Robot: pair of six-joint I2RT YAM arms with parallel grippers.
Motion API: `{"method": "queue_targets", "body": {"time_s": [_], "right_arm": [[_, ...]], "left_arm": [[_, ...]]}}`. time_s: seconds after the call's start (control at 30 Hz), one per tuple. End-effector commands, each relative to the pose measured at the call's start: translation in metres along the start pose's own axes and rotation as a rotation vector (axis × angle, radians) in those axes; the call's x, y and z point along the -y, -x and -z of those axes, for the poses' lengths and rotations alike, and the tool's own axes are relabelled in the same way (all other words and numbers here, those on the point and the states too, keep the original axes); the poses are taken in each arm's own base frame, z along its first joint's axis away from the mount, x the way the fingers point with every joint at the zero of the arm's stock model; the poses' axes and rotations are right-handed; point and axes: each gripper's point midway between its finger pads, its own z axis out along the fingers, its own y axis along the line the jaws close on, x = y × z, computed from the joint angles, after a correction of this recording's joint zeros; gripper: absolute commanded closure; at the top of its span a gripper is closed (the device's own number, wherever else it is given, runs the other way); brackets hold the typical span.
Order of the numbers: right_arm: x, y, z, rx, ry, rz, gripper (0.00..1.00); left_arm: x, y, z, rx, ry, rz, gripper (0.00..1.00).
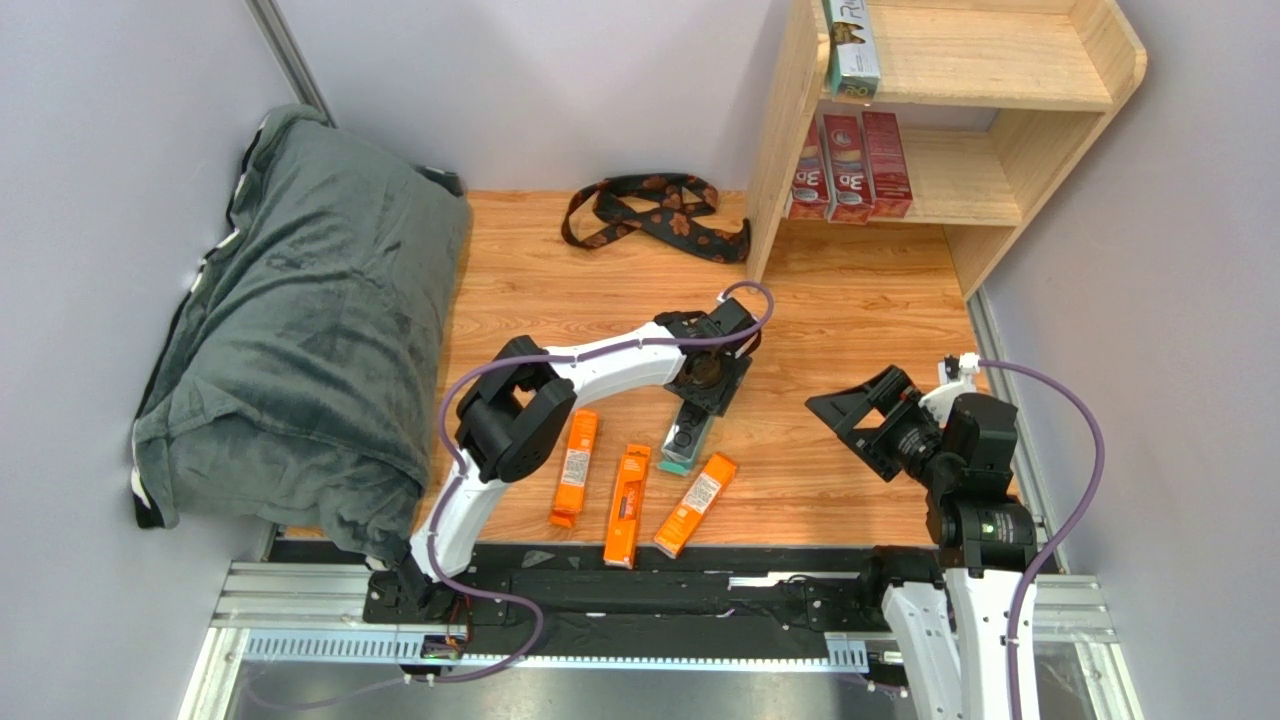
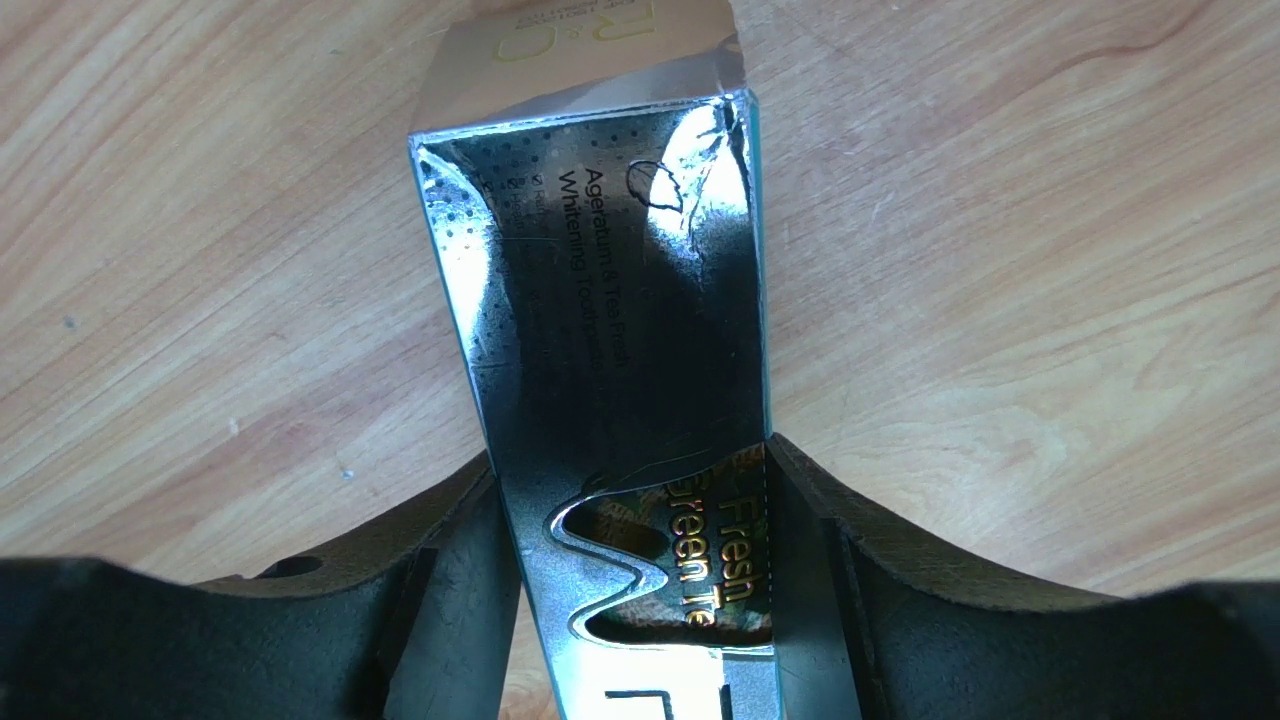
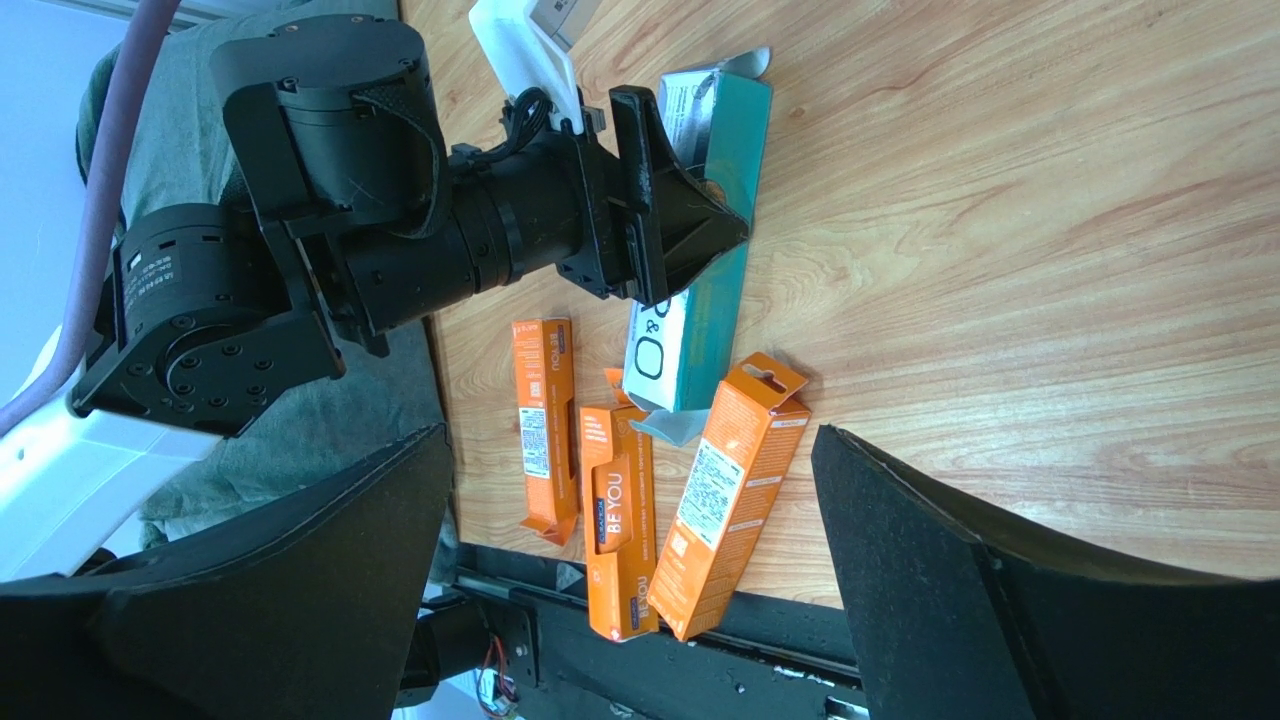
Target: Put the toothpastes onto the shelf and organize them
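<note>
The left arm rises from its base at the near edge to a bent elbow, and its white forearm reaches out to the right and away across the table (image 1: 872, 300). The wrist then turns down, so the left gripper (image 2: 631, 458) points at the wood from above. Its two fingers (image 2: 451, 578) are closing on the long sides of the teal box (image 2: 601, 270), one on each side with no gap showing in the wrist view. The box lies lengthwise mid-table, and whether it rests on the wood or is just off it cannot be told. Its near end is just beside the three orange boxes (image 1: 628, 504), which lie fanned out by the near edge. The right arm is folded up close over its own base on the right. Its wrist is bent to the left, so the right gripper (image 1: 860, 416) hangs above the table facing the left arm, jaws spread wide with nothing between them. It is well apart from all the boxes. The shelf (image 1: 1037, 90) stands at the far right corner, with three red boxes (image 1: 851, 165) upright side by side on its lower tier and a silver-white box (image 1: 851, 45) on the top tier. A patterned strap (image 1: 654, 210) lies on the table left of the shelf, and a grey cushion (image 1: 301, 315) fills the left side.
</note>
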Motion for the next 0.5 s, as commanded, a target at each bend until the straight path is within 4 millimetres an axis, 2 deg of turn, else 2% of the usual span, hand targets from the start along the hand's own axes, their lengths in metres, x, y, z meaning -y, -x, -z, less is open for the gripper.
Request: {"method": "queue_targets", "body": {"time_s": [0.0, 0.17, 0.27, 0.33, 0.37, 0.4, 0.43, 0.47], "right_arm": [[-0.004, 0.0, 0.004, 0.001, 0.01, 0.019, 0.06], [-0.014, 0.009, 0.006, 0.01, 0.016, 0.037, 0.06], [-0.018, 0.015, 0.005, 0.008, 0.009, 0.045, 0.06], [-0.022, 0.019, 0.003, 0.01, 0.012, 0.048, 0.05], [-0.027, 0.023, 0.001, 0.012, 0.016, 0.056, 0.05], [-0.03, 0.024, -0.001, 0.012, 0.021, 0.062, 0.05], [-0.037, 0.019, -0.003, -0.015, 0.038, 0.076, 0.05], [-0.041, 0.025, -0.008, 0.003, 0.033, 0.078, 0.05]], "left_arm": [[-0.027, -0.002, 0.016, -0.001, 0.1, -0.012, 0.39], [-0.024, 0.03, 0.064, 0.13, -0.052, 0.104, 0.41], [-0.035, 0.045, 0.096, 0.218, -0.153, 0.214, 0.42], [-0.041, 0.047, 0.121, 0.253, -0.24, 0.288, 0.42], [-0.043, 0.054, 0.13, 0.289, -0.273, 0.312, 0.42], [-0.044, 0.049, 0.144, 0.301, -0.324, 0.332, 0.42], [-0.055, 0.054, 0.151, 0.323, -0.345, 0.395, 0.42], [-0.054, 0.059, 0.162, 0.353, -0.406, 0.414, 0.42]]}}
